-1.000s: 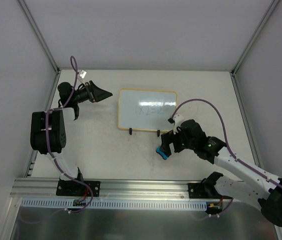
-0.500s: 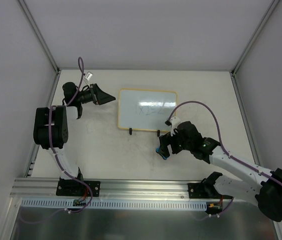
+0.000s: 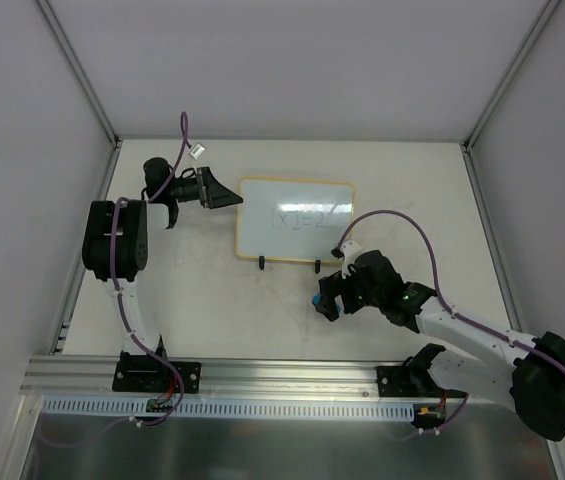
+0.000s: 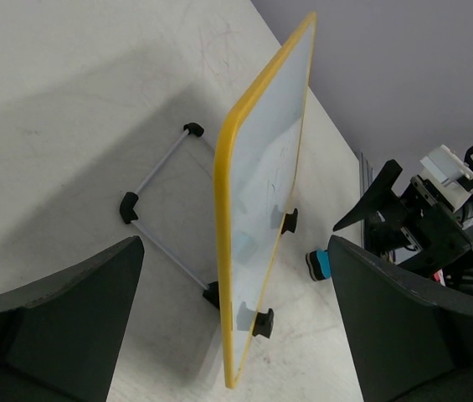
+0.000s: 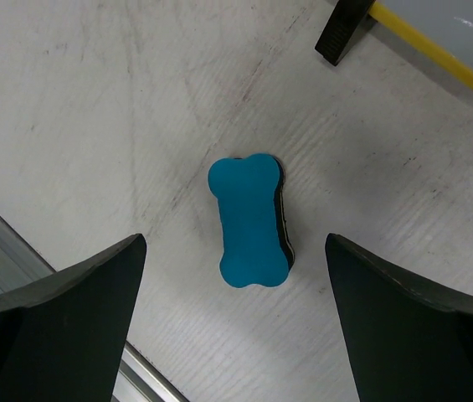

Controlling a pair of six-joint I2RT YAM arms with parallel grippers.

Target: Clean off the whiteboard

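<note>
The whiteboard [image 3: 294, 220] stands on the table on two black feet, with a pale yellow frame and faint dark writing. In the left wrist view its yellow left edge [image 4: 226, 251] sits between my open jaws. My left gripper [image 3: 228, 197] is open at that edge and empty. A blue bone-shaped eraser [image 5: 249, 220] with a black underside lies on the table in front of the board. My right gripper [image 3: 328, 300] is open above it, one jaw either side, apart from it. The eraser [image 4: 321, 265] also shows in the left wrist view.
A wire stand with black feet [image 4: 159, 210] props the board from behind. An aluminium rail [image 3: 262, 378] runs along the near table edge. Grey walls enclose the table on three sides.
My left gripper has swung right to the board's left edge. My right gripper has shifted slightly left and toward the near edge over the eraser.
</note>
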